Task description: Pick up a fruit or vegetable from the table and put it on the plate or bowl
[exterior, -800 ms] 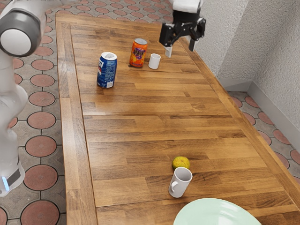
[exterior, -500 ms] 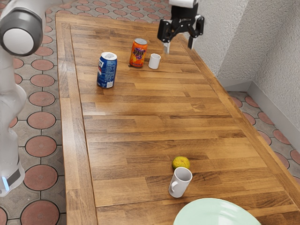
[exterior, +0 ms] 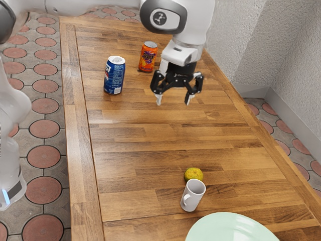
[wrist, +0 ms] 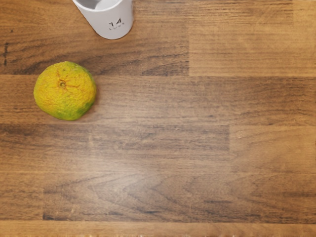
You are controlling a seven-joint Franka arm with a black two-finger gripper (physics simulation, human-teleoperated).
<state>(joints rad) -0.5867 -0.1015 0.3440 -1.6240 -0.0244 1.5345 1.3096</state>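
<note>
Nearest us, the pale green plate (exterior: 228, 228) juts in at the table's (exterior: 150, 130) near edge, with nothing on it. Just beyond it stands the white mug (exterior: 192, 195), and just behind the mug sits the yellow-green citrus fruit (exterior: 193, 174), with a strip of bare wood between them in the wrist view.

Further back, over mid-table, the gripper (exterior: 173, 102) hangs with fingers spread wide and empty, well apart from the fruit. So this looks like the reach. It should centre over the fruit, drop straight down, and keep both fingers off the mug side. A round fruit may roll, so it's best squeezed at its widest.

The mug is the obstacle, sitting between fruit and plate, so the carry should go high. At the far end, the blue can (exterior: 114, 75) and orange can (exterior: 148, 56) stand upright, out of the way.
</note>
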